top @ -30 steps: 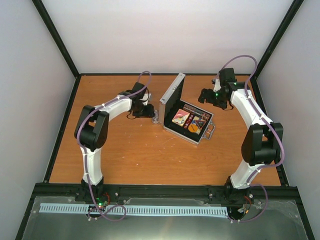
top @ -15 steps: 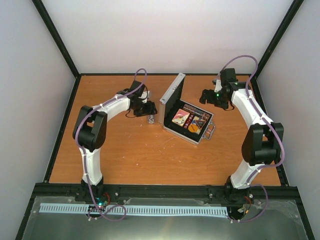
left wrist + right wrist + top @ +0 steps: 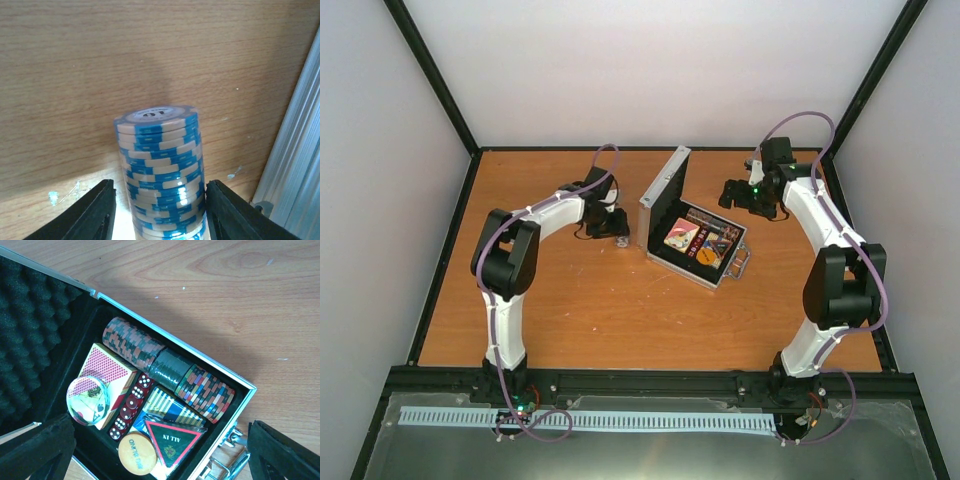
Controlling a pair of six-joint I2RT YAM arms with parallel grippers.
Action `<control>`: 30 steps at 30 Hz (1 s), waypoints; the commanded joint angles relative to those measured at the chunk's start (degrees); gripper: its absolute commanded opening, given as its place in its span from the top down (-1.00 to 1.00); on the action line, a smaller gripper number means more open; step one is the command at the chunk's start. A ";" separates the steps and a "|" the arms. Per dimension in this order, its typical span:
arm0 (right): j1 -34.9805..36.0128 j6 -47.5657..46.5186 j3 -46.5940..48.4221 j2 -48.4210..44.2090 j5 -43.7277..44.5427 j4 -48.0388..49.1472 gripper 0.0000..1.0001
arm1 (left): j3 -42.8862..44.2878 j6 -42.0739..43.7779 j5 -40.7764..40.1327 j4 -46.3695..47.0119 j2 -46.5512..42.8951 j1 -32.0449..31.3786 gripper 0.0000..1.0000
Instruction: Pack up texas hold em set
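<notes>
- The blue chip stack (image 3: 160, 150) lies on its side on the table (image 3: 580, 300), just left of the case (image 3: 170, 337). As far as I can see, it is the one piece not packed.
- My left gripper (image 3: 159, 190) straddles it low down, a finger close on each side. A sliver of light shows on one side, so I'm not pinching it.
- The lid (image 3: 663, 190) stands up between stack and lining, so I'd have to lift over it.
- My right gripper (image 3: 733, 193) hovers by the back right corner of the case, fingers spread wide and holding nothing, clear of that path.
</notes>
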 commanded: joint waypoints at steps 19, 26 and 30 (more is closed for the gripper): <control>-0.66 0.31 -0.95 -1.90 3.31 0.15 -0.86 | 2.95 2.98 -9.31 -4.27 2.13 -1.54 0.01; -0.84 1.24 -1.44 -2.53 5.11 0.50 -0.86 | 1.85 4.09 -10.58 -4.37 2.61 -1.59 -0.07; -0.84 2.92 -2.77 -3.34 2.25 1.94 -0.85 | 1.75 4.76 -10.84 -4.11 2.75 -1.67 0.00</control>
